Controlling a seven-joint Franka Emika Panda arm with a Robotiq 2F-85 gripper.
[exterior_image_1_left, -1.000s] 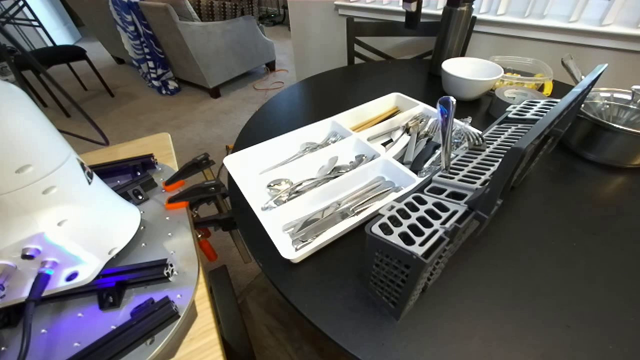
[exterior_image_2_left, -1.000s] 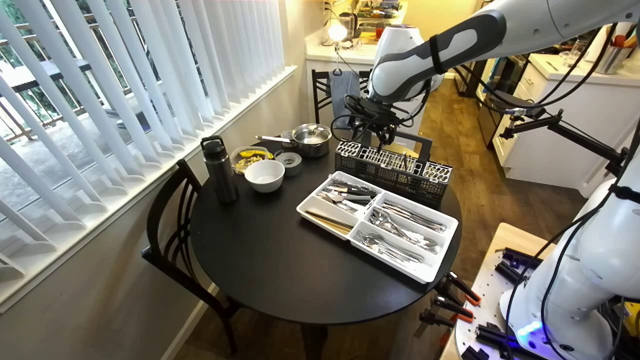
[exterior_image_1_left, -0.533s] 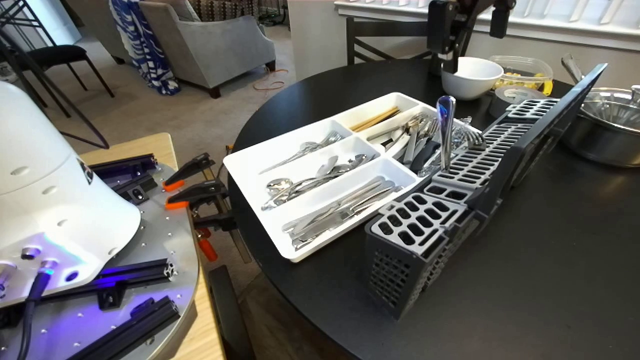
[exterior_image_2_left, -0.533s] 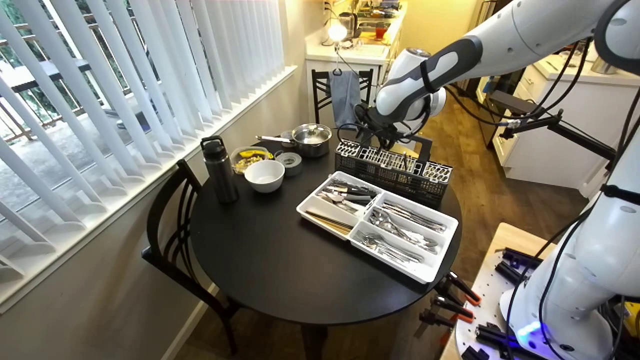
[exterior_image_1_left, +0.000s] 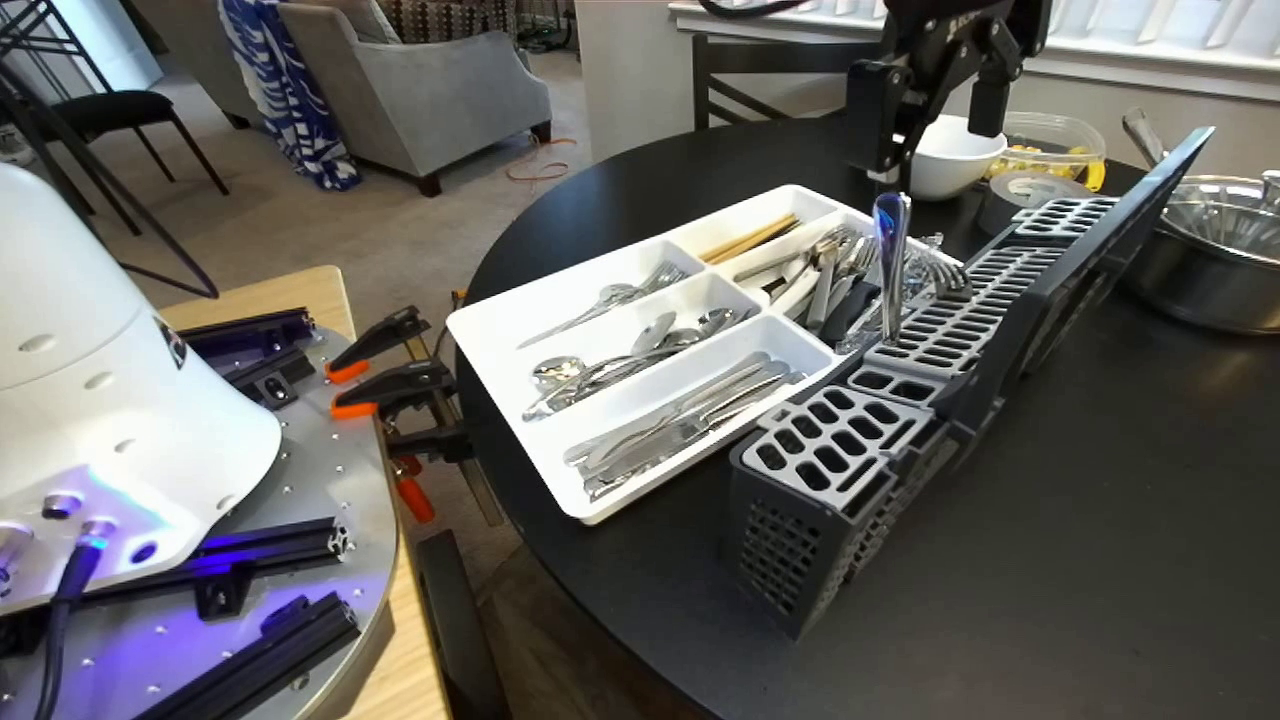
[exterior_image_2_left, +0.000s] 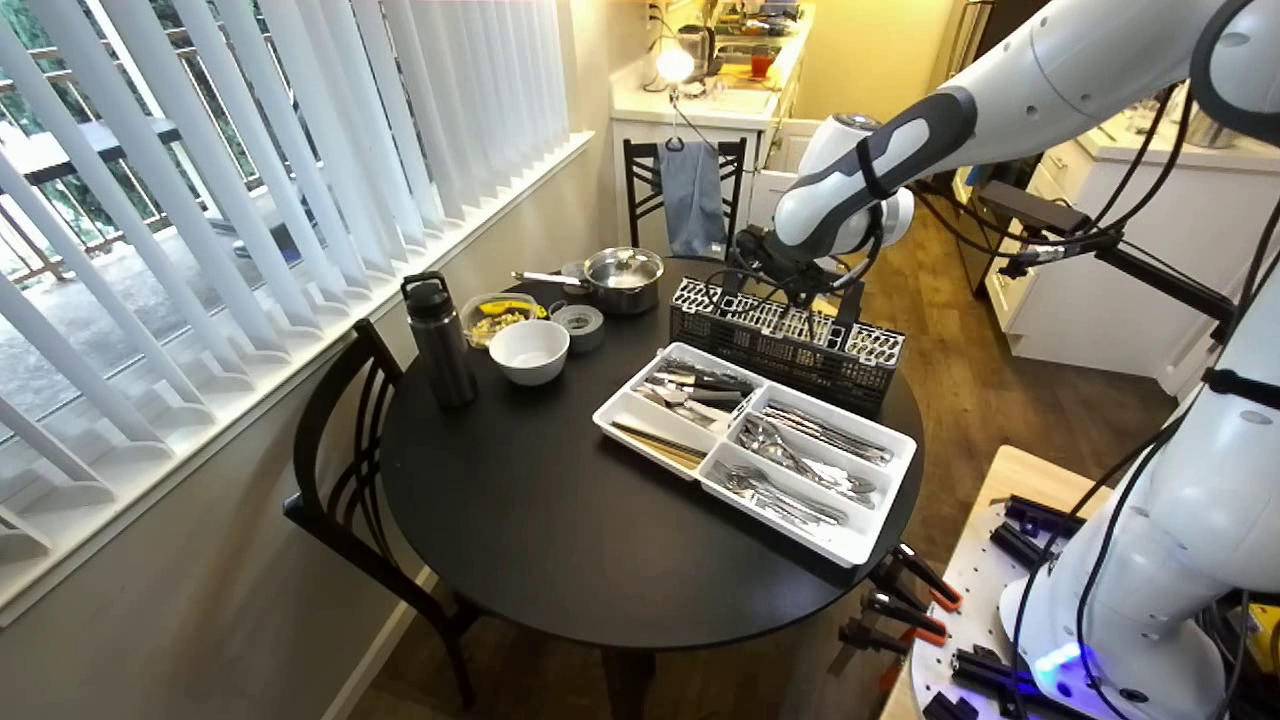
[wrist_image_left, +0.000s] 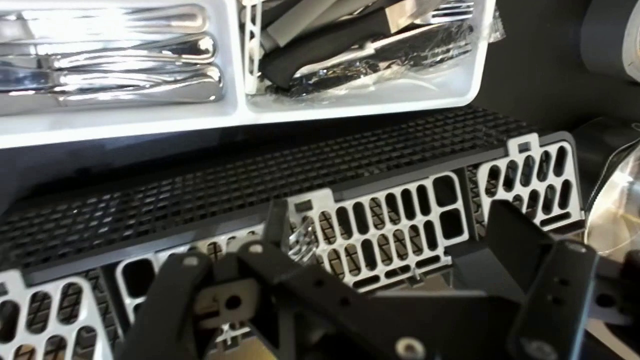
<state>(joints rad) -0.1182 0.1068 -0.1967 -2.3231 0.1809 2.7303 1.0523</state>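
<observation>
**A:** Where's that fork (wrist_image_left: 302, 242), and does the gripper (exterior_image_1_left: 936, 150) have it?

**B:** Nah, jaws are spread wide, nothing gripped, hanging over the dark basket (exterior_image_1_left: 785, 540). Fork's poking tines-up through the slotted lid (wrist_image_left: 387, 227).

**A:** Tricky grab?

**B:** Looks metal, so I'd guess light, stiff, kinda slippery, hard to break. Only the tine end shows, so I'd pinch that squarely, minding the upright handle (exterior_image_1_left: 892, 265) near it.
</observation>
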